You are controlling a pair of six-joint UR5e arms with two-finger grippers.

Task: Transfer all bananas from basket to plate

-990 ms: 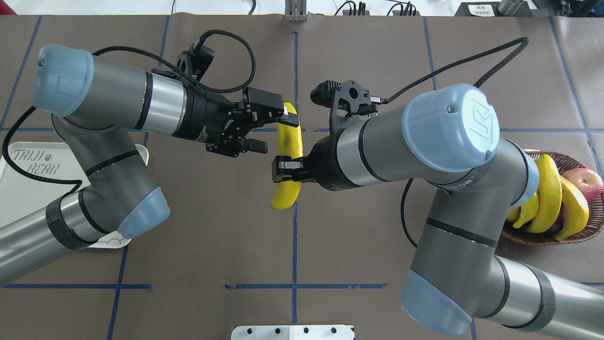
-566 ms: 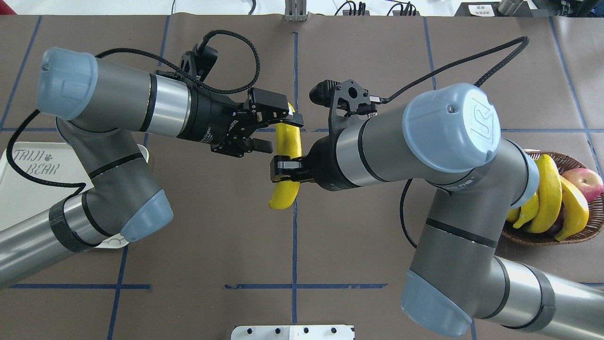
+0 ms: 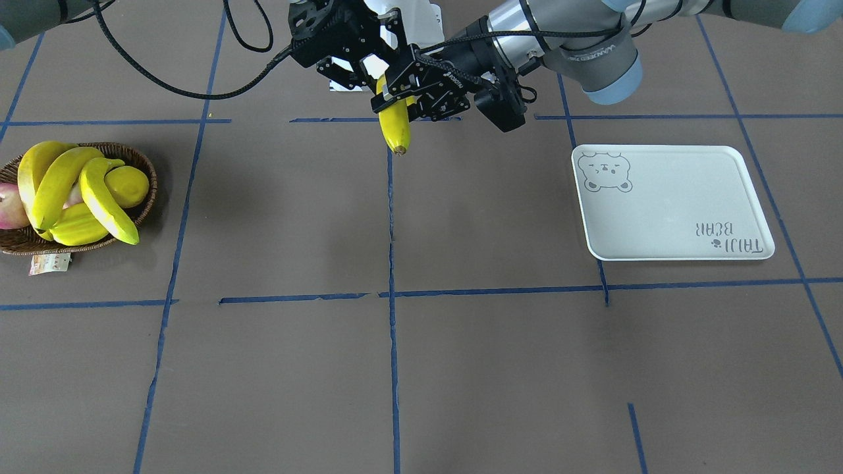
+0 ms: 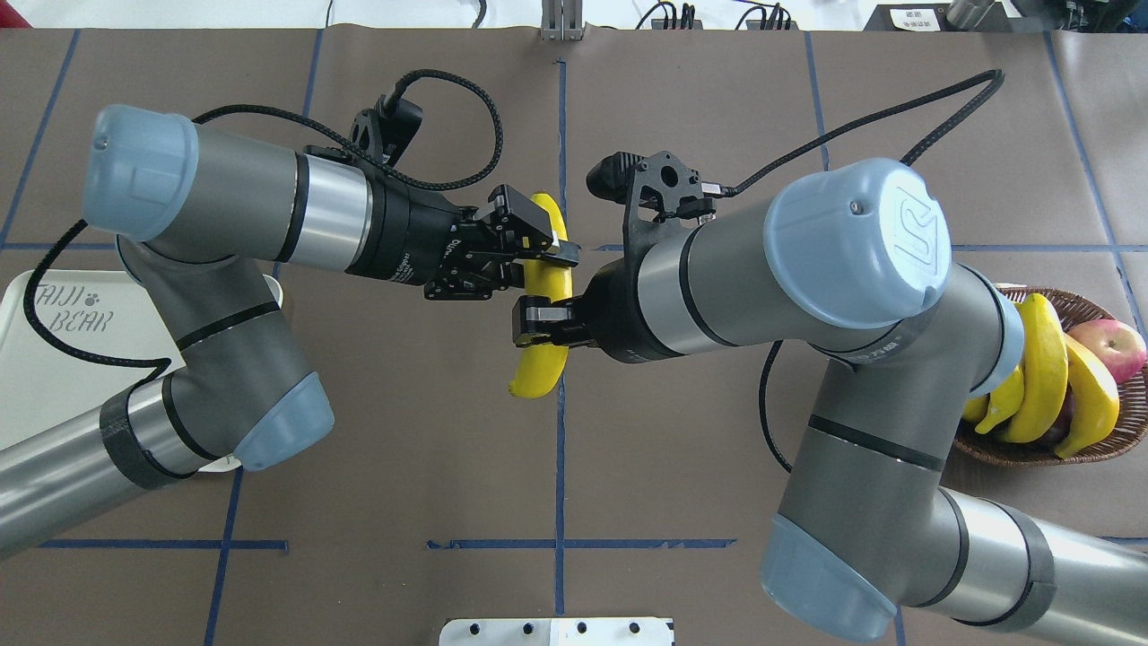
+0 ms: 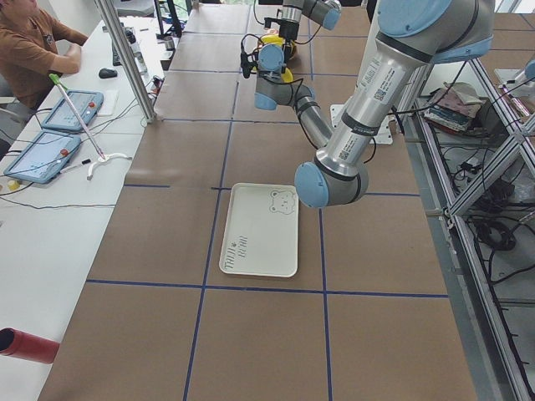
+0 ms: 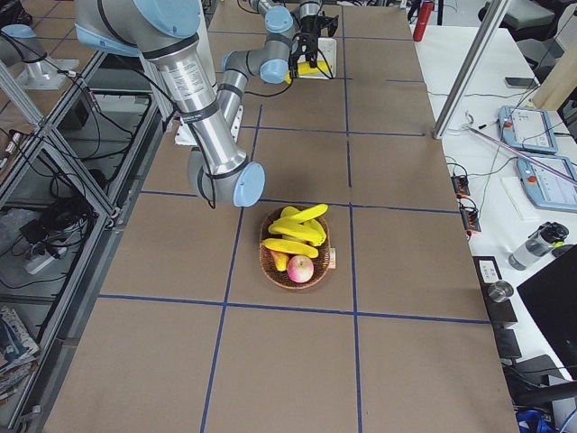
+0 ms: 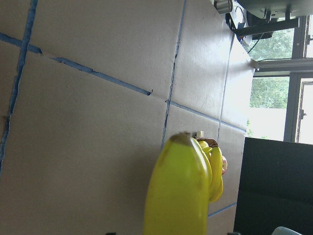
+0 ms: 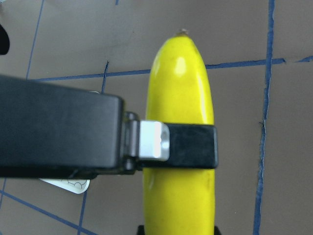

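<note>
Overhead, my right end effector (image 4: 541, 325) clamps the banana (image 4: 538, 372) mid-air over the bench (image 4: 386, 467) — my left end effector (image 4: 536, 260) is closing around its upper part. Front view: other bananas (image 3: 79, 191) lie in the basket (image 3: 150, 172), well apart from the plate (image 3: 672, 210)

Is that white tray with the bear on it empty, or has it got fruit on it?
Empty: the front view shows the plate bare but for its printed bear face and lettering.

Plate (image 3: 672, 204), on the robot's left: "TAIJI BEAR" printed in one corner. Right arm's joint cap (image 4: 910, 229): embossed "UR" logo. Paper tag (image 3: 49, 263) at the basket: print illegible.
</note>
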